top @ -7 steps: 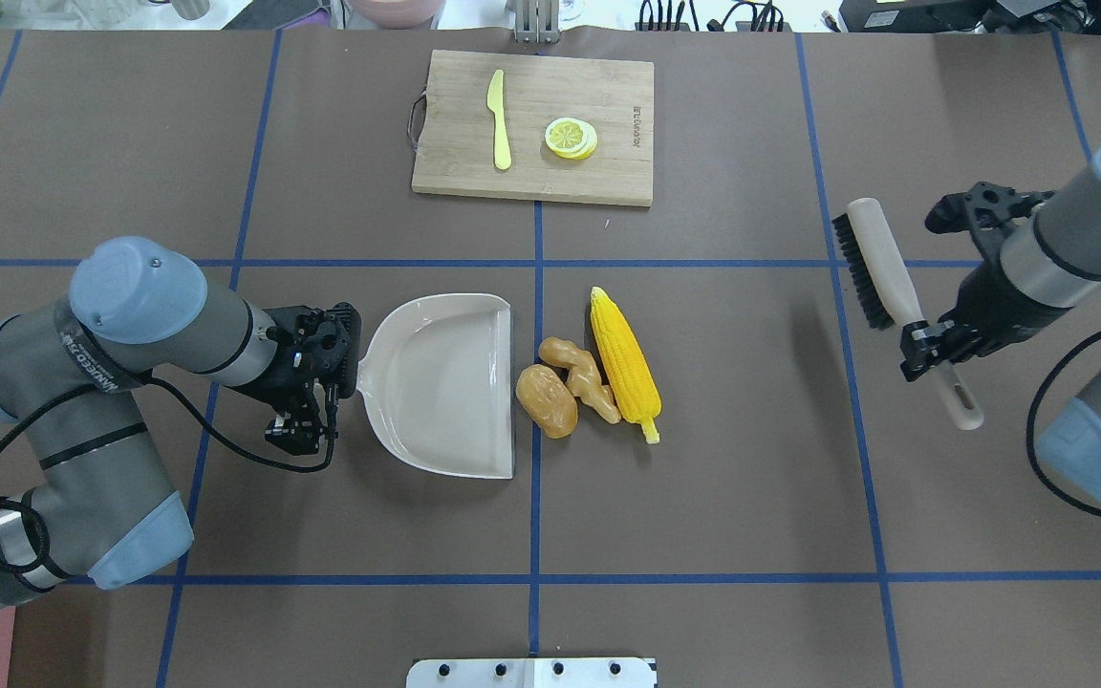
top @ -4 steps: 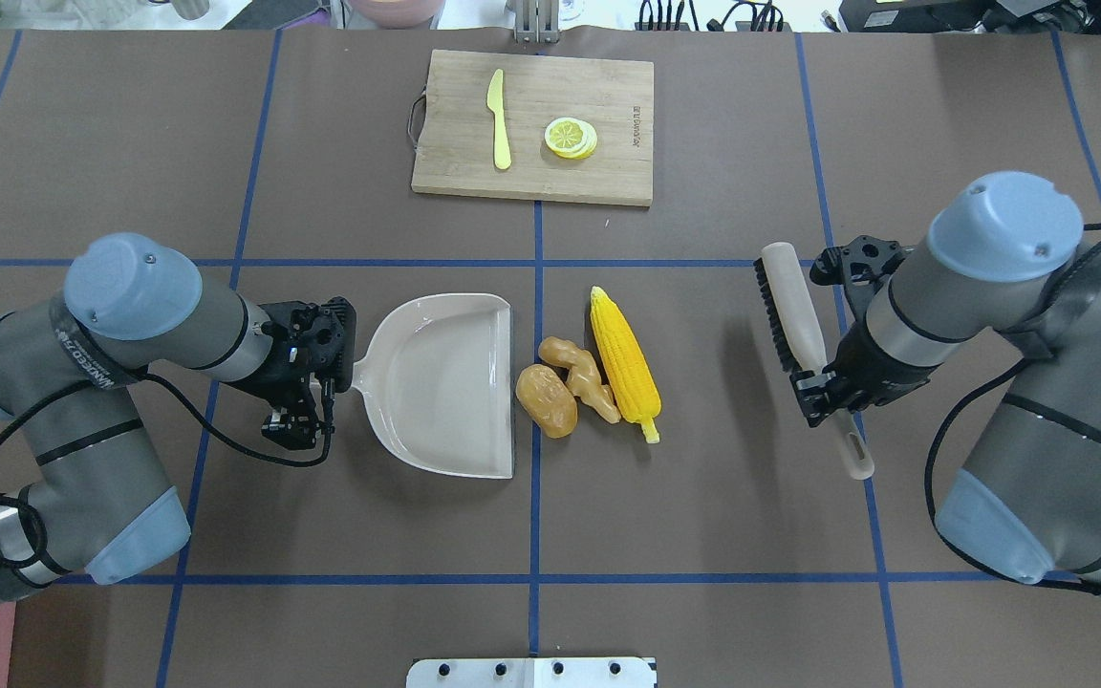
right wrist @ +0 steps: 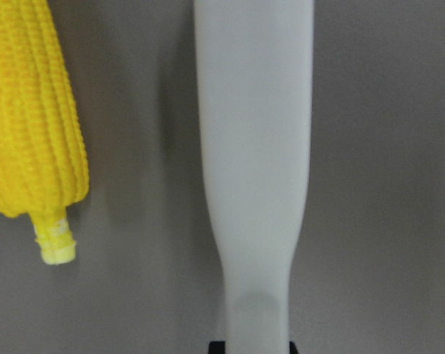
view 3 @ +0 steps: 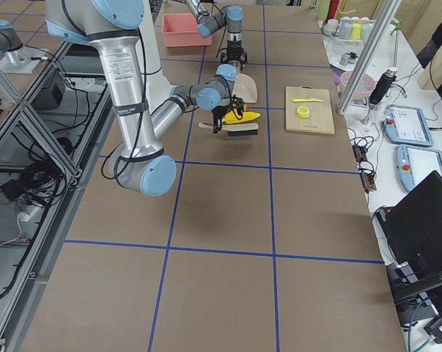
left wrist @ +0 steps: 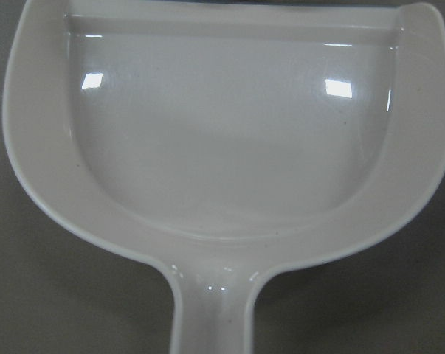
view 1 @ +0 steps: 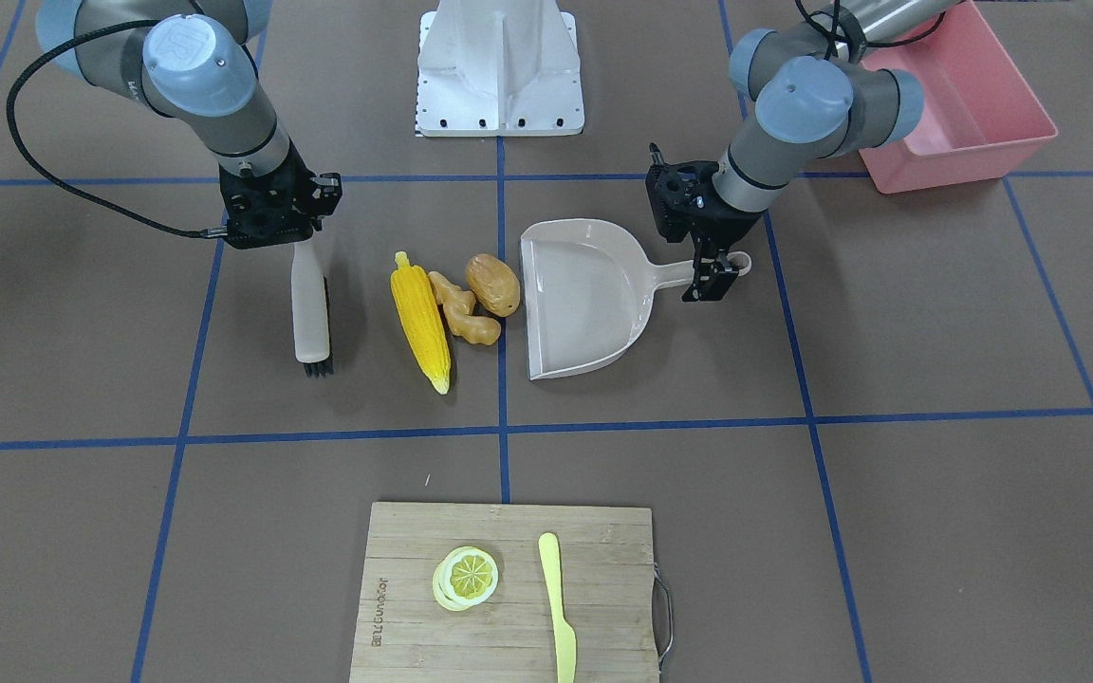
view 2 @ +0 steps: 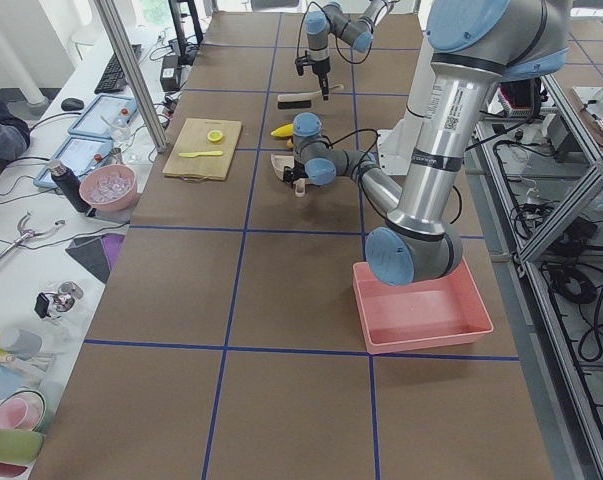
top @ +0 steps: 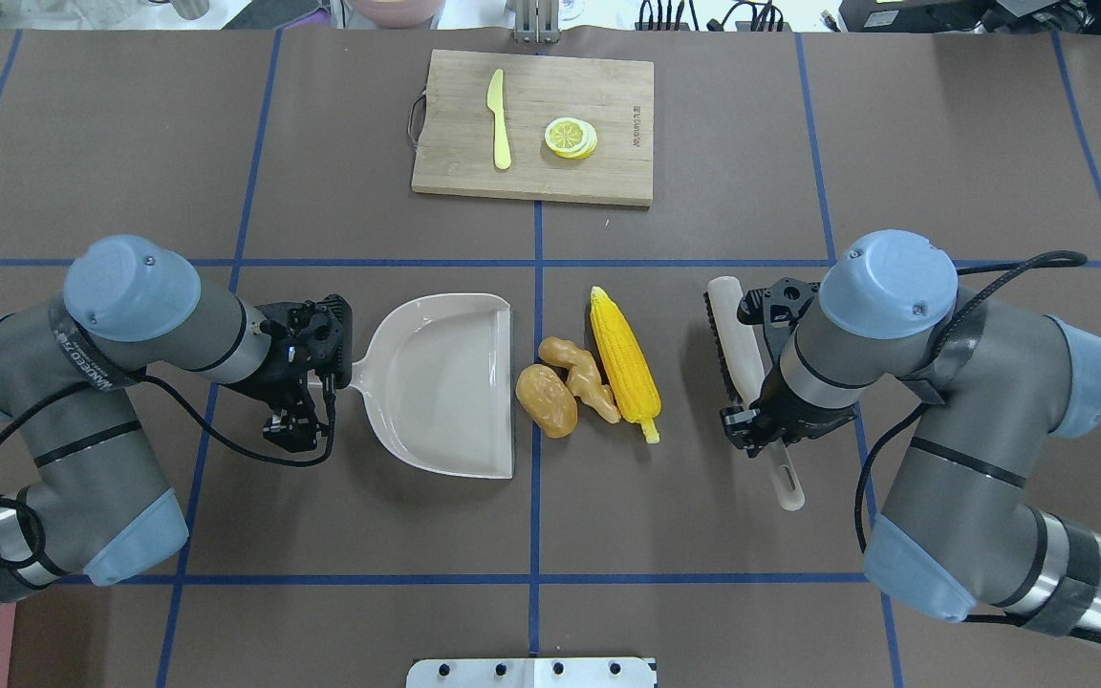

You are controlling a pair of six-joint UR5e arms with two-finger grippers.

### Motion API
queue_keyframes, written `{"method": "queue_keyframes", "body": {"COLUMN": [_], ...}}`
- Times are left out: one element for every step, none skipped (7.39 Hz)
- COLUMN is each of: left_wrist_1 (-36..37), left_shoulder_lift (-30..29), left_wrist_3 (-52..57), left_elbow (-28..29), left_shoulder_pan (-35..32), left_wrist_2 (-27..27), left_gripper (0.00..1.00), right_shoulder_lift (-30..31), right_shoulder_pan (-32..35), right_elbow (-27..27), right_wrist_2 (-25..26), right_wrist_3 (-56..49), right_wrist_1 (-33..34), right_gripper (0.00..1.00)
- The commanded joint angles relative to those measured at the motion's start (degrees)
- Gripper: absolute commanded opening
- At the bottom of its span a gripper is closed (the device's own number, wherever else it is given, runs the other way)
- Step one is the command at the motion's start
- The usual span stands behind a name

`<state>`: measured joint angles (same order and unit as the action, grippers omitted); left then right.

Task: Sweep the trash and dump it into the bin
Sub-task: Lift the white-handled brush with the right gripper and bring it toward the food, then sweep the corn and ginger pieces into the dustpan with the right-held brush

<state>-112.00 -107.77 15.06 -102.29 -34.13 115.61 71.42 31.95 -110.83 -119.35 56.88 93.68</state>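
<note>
The yellow corn cob (top: 624, 363), tan ginger root (top: 586, 378) and brown potato (top: 546, 401) lie together at the table's middle, just right of the open edge of the beige dustpan (top: 441, 382). My left gripper (top: 335, 377) is open around the dustpan's handle; the left wrist view shows the empty pan (left wrist: 222, 147). My right gripper (top: 759, 425) is shut on the handle of a brush (top: 737, 349), which hangs just right of the corn, bristles toward it. The right wrist view shows the brush handle (right wrist: 255, 147) beside the corn (right wrist: 34, 110). The pink bin (view 1: 964, 104) stands behind my left arm.
A wooden cutting board (top: 608, 105) at the far middle carries a pale yellow knife (top: 498, 119) and a lemon slice (top: 570, 137). The robot's base plate (top: 531, 672) is at the near edge. The bin also shows in the exterior left view (view 2: 421, 305).
My right arm has swung left with the brush, from the table's right side to close beside the corn. My left gripper and the dustpan have hardly moved.
</note>
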Motion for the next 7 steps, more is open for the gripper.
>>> {"method": "queue_keyframes", "body": {"left_wrist_1": [-0.06, -0.15, -0.15, -0.24, -0.24, -0.24, -0.24], "left_shoulder_lift": [0.28, 0.8, 1.15, 1.42, 1.33, 1.33, 1.33], "left_wrist_3": [-0.04, 0.23, 0.14, -0.12, -0.3, -0.82, -0.91], "left_elbow": [-0.1, -0.27, -0.36, -0.54, -0.63, -0.63, -0.63], "left_shoulder_pan": [-0.23, -0.84, -1.02, -1.11, -1.29, -1.2, -1.29], "left_wrist_2": [0.23, 0.41, 0.5, 0.5, 0.5, 0.41, 0.41], "left_gripper": [0.98, 0.97, 0.97, 0.93, 0.93, 0.91, 0.89], "right_shoulder_lift": [-6.0, -6.46, -6.55, -7.86, -9.18, -10.23, -10.51], "right_shoulder_pan": [-2.31, -4.76, -6.44, -8.2, -9.17, -9.27, -9.36], "right_elbow": [4.64, 5.35, 5.27, 5.27, 5.45, 5.45, 5.45], "right_wrist_2": [1.57, 2.62, 3.16, 3.16, 3.25, 3.25, 3.25], "right_wrist_3": [2.96, 3.84, 3.94, 5.86, 8.14, 8.33, 8.6], "right_wrist_1": [-0.17, -0.43, -0.6, -0.61, -0.52, -0.61, -0.78], "right_gripper": [0.0, 0.0, 0.0, 0.0, 0.0, 0.0, 0.0]}}
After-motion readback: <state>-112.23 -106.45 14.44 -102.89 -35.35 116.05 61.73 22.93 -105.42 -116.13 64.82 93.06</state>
